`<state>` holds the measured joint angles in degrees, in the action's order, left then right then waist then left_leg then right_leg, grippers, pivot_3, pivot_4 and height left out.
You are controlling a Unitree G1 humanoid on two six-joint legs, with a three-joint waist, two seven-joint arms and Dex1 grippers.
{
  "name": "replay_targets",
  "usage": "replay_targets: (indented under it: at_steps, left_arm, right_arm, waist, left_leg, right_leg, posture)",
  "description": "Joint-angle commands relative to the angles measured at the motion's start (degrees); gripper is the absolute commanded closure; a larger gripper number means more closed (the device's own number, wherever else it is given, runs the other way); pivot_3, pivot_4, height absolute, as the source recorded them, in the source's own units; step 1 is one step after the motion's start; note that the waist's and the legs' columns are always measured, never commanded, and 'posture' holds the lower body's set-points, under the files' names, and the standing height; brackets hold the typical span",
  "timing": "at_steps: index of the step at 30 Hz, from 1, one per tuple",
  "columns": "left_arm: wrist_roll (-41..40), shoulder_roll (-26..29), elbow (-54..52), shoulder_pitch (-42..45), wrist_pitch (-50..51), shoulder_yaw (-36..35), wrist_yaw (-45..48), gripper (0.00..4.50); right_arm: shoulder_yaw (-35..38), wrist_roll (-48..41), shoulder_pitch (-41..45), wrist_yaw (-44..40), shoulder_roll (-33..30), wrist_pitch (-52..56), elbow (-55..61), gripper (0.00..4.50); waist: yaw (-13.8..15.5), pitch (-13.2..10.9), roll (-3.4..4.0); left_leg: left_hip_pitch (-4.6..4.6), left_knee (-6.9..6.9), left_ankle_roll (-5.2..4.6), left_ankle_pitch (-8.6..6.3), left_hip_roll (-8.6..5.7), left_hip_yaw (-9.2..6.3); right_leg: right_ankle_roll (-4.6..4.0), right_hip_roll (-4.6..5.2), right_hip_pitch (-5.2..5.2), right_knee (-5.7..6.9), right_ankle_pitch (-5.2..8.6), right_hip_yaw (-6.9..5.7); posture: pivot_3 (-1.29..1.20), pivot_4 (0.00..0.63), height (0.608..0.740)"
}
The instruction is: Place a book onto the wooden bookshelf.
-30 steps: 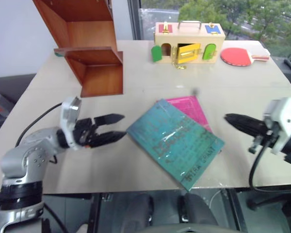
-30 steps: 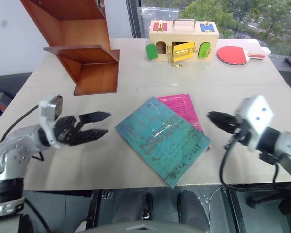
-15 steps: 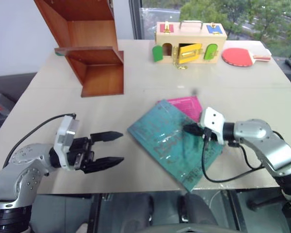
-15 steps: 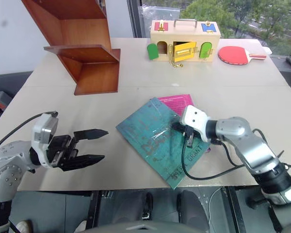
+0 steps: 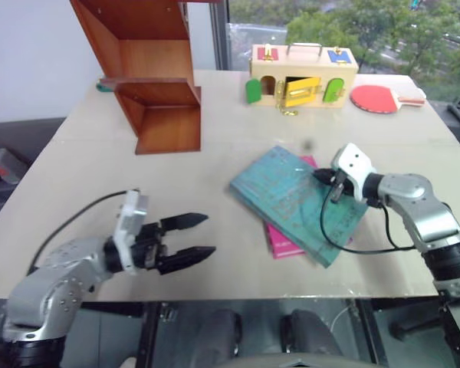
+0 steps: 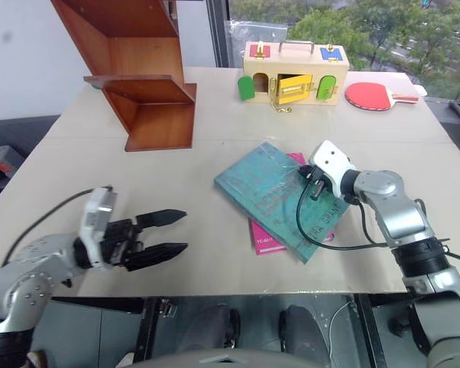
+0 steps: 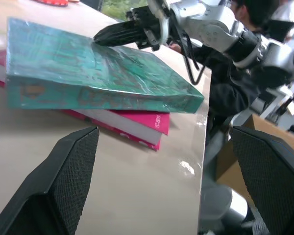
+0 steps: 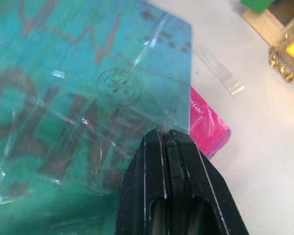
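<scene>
Your right gripper [image 6: 302, 174], fingers together, has pushed the teal book [image 6: 280, 198] farther away, clear of your open left gripper [image 6: 172, 232].

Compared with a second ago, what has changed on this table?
The right gripper, shut, swung in onto the teal book and pushed it; the pink book now shows at its near side. The left gripper sank slightly, open. The bookshelf stayed put.

Pale wooden box [image 5: 302, 67] with coloured doors at twelve o'clock on the table [image 5: 77, 169], yellow door ajar. Red paddle [image 5: 376, 97] just beside, toward one o'clock. Magenta book [image 5: 280, 239] flat near centre, mostly covered.
</scene>
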<state>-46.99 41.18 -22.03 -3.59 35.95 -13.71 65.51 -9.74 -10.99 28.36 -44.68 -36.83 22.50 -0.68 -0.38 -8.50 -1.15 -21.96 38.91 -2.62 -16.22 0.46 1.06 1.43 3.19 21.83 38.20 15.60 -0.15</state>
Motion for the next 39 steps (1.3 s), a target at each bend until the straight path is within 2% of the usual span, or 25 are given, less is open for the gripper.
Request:
replay_targets:
  at_steps: [1,3,8,12,16,21,32,37,39]
  left_arm:
    - [0.22,-1.13,-1.24,2.29,-0.51,1.38,-2.81,0.0]
    - [0.74,-1.47,-0.95,2.7,-1.16,2.14,-2.98,0.0]
    - [1.62,-1.37,0.99,3.9,-2.85,2.84,-1.85,0.0]
    - [2.59,-1.19,2.65,4.95,-4.48,3.72,0.09,0.0]
    - [4.66,-1.01,4.18,6.55,-7.25,5.19,2.63,0.0]
    - [6.12,-0.57,6.33,7.79,-8.97,5.53,4.09,0.0]
    - [5.62,-0.07,7.53,6.86,-7.76,3.99,3.59,0.0]
    - [5.34,-0.68,7.66,6.81,-6.97,3.41,1.72,0.0]
    - [4.81,-1.11,7.59,7.03,-5.77,3.28,0.05,0.0]
  right_arm:
    - [3.51,-4.18,-3.55,0.86,0.81,6.6,10.0,4.39]
    - [7.47,-5.72,-4.92,3.9,0.85,10.59,15.4,4.39]
    - [18.09,-1.88,-11.08,10.69,-4.97,14.93,21.39,4.39]
    - [20.76,0.18,-15.48,11.33,-8.72,14.57,20.6,4.39]
    - [18.24,1.66,-20.46,6.85,-12.5,12.18,19.05,4.39]
    - [18.18,-3.65,-25.38,1.17,-12.25,13.19,25.49,4.39]
    - [17.33,-8.72,-27.61,1.32,-9.05,14.46,33.29,4.39]
    - [20.45,-7.98,-29.76,3.13,-8.07,12.41,32.49,4.39]
    - [24.5,-9.2,-31.1,3.91,-6.77,11.37,32.05,4.39]
  waist:
    - [-0.01,0.01,0.01]
    - [-0.29,0.04,0.18]
    - [0.21,0.08,0.42]
    - [0.68,0.07,0.42]
    - [0.77,0.06,0.43]
    - [0.69,0.03,0.47]
    - [0.84,0.0,0.5]
    - [1.17,0.0,0.5]
    - [1.23,0.0,0.5]
  left_leg:
    - [-0.04,-0.29,-0.2,0.13,0.0,-0.01]
    - [-0.17,-0.61,-0.18,0.15,0.0,0.01]
    - [-1.91,-0.55,0.09,0.33,-0.02,0.05]
    - [-1.91,-0.56,0.01,0.29,-0.11,0.1]
    - [-1.73,-0.48,-0.04,0.28,-0.11,0.13]
    - [-1.65,-0.4,-0.22,0.19,-0.02,0.08]
    - [-1.72,-0.11,-0.12,0.24,0.01,0.07]
    - [-1.72,0.0,-0.12,0.25,0.01,0.01]
    - [-1.72,0.03,-0.09,0.26,0.01,-0.01]
  right_leg:
    - [0.06,0.0,0.13,-0.12,-0.04,-0.03]
    - [0.2,-0.02,0.42,-0.22,-0.12,-0.03]
    - [0.2,-0.11,2.03,-0.22,-0.11,-0.07]
    - [0.22,-0.1,1.91,-0.45,-0.11,-0.07]
    - [0.24,-0.18,1.79,-0.26,-0.11,-0.07]
    - [0.26,-0.37,1.74,-0.13,-0.11,-0.08]
    - [0.32,-0.42,1.7,-0.09,-0.14,-0.09]
    - [0.33,-0.44,1.63,-0.07,-0.15,-0.14]
    - [0.33,-0.44,1.62,-0.07,-0.15,-0.16]
  posture:
    - [0.0,0.15,0.74]
    - [0.0,0.15,0.74]
    - [0.0,0.15,0.74]
    - [0.0,0.15,0.74]
    - [0.0,0.15,0.74]
    - [0.0,0.15,0.74]
    - [0.0,0.15,0.74]
    - [0.0,0.15,0.74]
    - [0.0,0.15,0.74]
